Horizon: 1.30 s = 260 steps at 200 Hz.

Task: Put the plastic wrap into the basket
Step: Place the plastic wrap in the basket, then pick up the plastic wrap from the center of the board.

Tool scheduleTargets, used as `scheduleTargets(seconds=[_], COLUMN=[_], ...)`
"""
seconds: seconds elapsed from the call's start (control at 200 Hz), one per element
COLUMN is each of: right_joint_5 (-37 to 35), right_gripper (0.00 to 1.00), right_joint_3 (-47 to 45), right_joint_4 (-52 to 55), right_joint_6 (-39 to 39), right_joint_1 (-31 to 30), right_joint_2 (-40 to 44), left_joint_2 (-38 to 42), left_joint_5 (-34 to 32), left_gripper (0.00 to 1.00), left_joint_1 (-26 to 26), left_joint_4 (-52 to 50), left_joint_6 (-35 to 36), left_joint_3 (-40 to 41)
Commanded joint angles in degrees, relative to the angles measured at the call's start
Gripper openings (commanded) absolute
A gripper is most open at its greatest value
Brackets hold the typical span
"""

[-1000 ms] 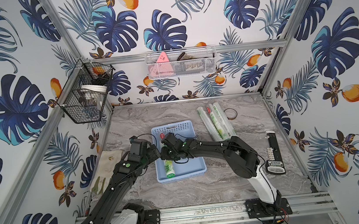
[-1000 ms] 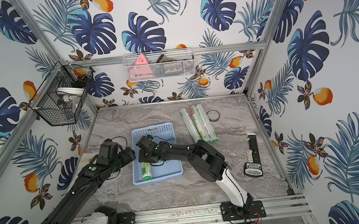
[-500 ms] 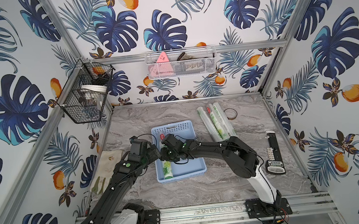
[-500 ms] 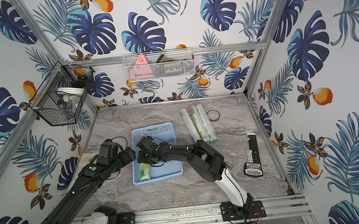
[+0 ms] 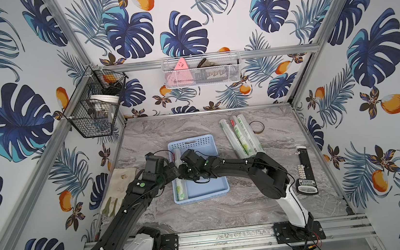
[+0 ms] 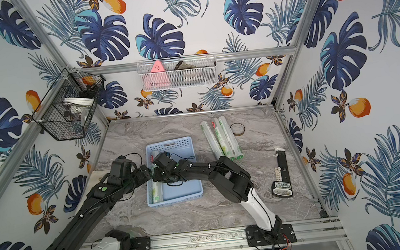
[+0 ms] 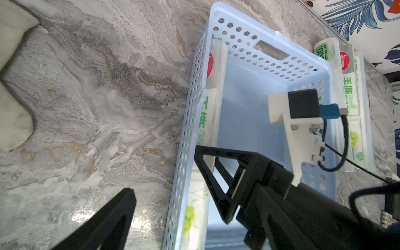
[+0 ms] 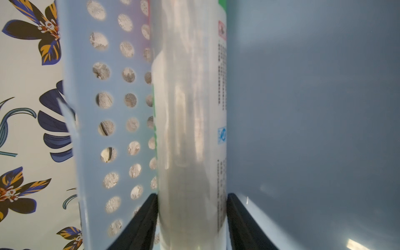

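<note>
The light-blue basket [image 5: 203, 198] [image 6: 176, 201] stands mid-table. One roll of plastic wrap [image 5: 181, 191] [image 6: 157, 193] [image 8: 188, 108] lies inside it along its left perforated wall [image 8: 116, 108]. My right gripper [image 5: 182, 175] [image 8: 191, 223] is shut on this roll, one black finger on each side. My left gripper [image 5: 170, 170] [image 7: 199, 216] is open at the same wall, with one finger [image 7: 121, 207] over the table outside the basket [image 7: 249, 65]. Three more rolls of plastic wrap [image 5: 242, 137] [image 6: 222, 138] [image 7: 348, 91] lie side by side on the table, right of the basket.
A brown tape ring [image 5: 256, 126] lies beside the three rolls. A long black device with white keys [image 5: 305, 170] sits at the right edge and a stained cloth [image 5: 119, 187] at the left. A black wire basket [image 5: 95, 103] and a white mesh basket [image 5: 201, 71] hang on the walls.
My right gripper has edged slightly toward the basket's left wall with the roll in it. The left arm has hardly moved.
</note>
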State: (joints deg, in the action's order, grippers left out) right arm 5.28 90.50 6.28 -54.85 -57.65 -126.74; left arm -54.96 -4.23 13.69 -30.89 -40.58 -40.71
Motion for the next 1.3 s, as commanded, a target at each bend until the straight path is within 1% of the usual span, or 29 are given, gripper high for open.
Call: scheduleTargets(seconds=[0.0,0.18,0.265,0.36,0.395,0.485,0.565,0.656,0.736,0.781,0.886,0.996,1.056,1.151,1.241,1.276,1.296], right_joint_5=[1.7,2.1,2.1,1.9,1.8,-0.5,-1.9,-0.4,-1.0,-2.3,-5.6,-10.5,-14.7,-18.3,-17.3,-14.7,-12.5], right_gripper=[0.54,0.58,0.64,0.65,0.65,0.68,0.69,0.69,0.7,0.73,0.81,1.0,1.0,1.0,1.0,1.0,1.0], right_joint_3=[-1.2,-2.3,-3.8,-5.8,-6.3,-7.9,-11.4,-15.2,-16.4,-16.6,-16.3,-15.4,-15.3,-15.2,-16.0,-16.1,-16.1], right_joint_4=[-3.9,-3.1,-2.6,-1.2,-0.1,5.5,8.2,9.7,13.7,16.0,20.3,24.3,25.5,26.0,23.5,22.8,22.6], right_joint_6=[-0.3,0.8,1.5,2.6,3.4,6.0,8.0,10.5,14.4,17.1,24.1,29.9,30.4,33.9,37.3,37.8,38.2], right_joint_1=[-0.1,0.1,0.3,1.2,1.5,3.1,5.9,10.6,14.8,16.8,21.1,25.0,26.4,27.6,29.1,29.4,31.6], right_joint_2=[1.6,4.4,6.4,9.2,9.8,15.4,20.4,25.8,30.3,32.6,36.5,38.2,38.4,38.0,37.1,36.4,36.0], left_joint_2=[0.4,0.2,-0.1,-0.5,-0.9,-2.5,-4.2,-5.8,-7.5,-8.7,-12.1,-17.5,-20.4,-24.7,-28.9,-30.3,-31.2], left_joint_5=[0.4,0.4,0.2,1.1,1.7,3.2,5.8,9.4,12.2,13.4,12.7,9.9,8.9,7.8,6.9,6.6,6.6], left_gripper=[0.97,0.98,0.99,0.99,0.99,0.99,0.99,0.99,0.99,0.99,0.99,0.99,0.99,0.99,0.99,0.99,0.99], left_joint_1=[0.0,0.0,0.0,0.0,0.0,0.0,0.0,0.1,0.3,0.8,4.2,9.7,12.6,16.8,19.7,20.6,21.0], left_joint_4=[-0.7,-2.2,-3.2,-3.0,-3.1,-4.0,-4.4,-3.7,-2.4,-1.5,0.3,1.2,1.9,3.3,3.9,4.5,4.7], left_joint_6=[0.0,0.9,1.0,0.7,0.7,1.4,2.9,3.9,4.1,4.1,4.6,5.0,4.7,4.3,4.0,3.9,3.9], left_joint_3=[0.4,-2.0,-3.6,-5.2,-6.0,-8.9,-11.5,-13.6,-15.2,-16.0,-18.3,-21.9,-23.7,-26.5,-29.5,-30.5,-31.1])
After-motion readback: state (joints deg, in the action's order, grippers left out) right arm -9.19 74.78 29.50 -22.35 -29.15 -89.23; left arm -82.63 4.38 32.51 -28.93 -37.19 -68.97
